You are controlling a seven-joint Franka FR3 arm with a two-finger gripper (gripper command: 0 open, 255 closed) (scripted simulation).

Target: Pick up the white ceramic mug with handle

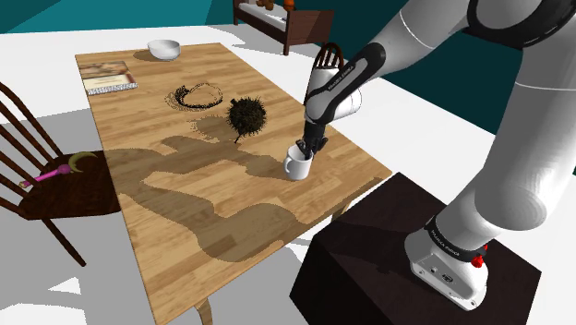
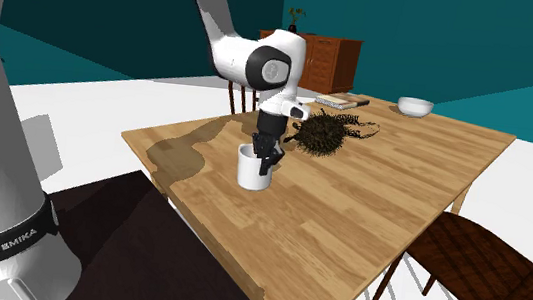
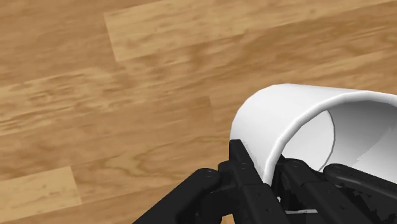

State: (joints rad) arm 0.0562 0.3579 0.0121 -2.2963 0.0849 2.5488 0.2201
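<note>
**White mug (image 1: 297,169) pinched at its rim**

On the wooden table (image 1: 148,129), from the shoulder view's left: a white bowl (image 1: 164,48), contents hidden, then the mug, upright near the edge by the stand (image 1: 415,249), directly under the pincer (image 1: 305,150). One finger sits outside its wall, one inside, apparently clenched on it. Its visible interior looks empty; the lift runs straight up.

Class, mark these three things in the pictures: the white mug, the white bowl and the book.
white mug (image 1: 295,170), shoulder view, on its outer side wall.
white bowl (image 1: 164,51), shoulder view, on its outer wall.
book (image 1: 108,76), shoulder view, on the middle of its cover.
</note>
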